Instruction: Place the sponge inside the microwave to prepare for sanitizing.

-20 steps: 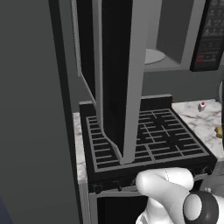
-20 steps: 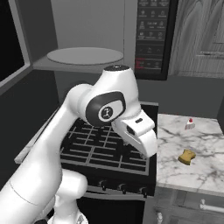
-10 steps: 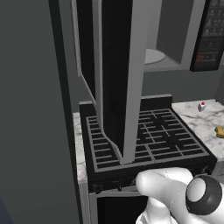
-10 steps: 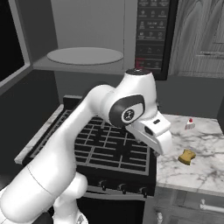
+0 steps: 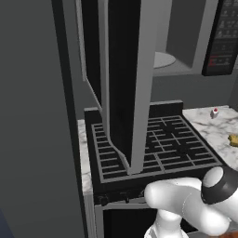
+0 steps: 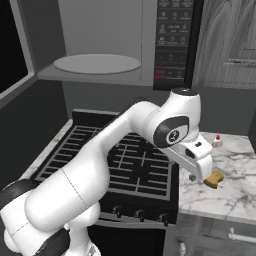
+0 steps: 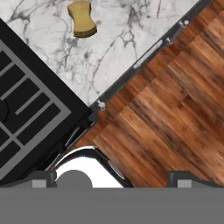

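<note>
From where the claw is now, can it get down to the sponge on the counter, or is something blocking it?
Probably yes. The sponge lies alone on the marble counter beside the stove, with the bottle well apart. The claw hangs close by, with nothing between them.

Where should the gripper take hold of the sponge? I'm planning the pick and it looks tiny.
Probably across its pinched middle. The sponge lies flat on the marble counter beside the stove, and its sides narrow at the waist, so coming straight down from above with a finger on each narrowed side looks best.
</note>
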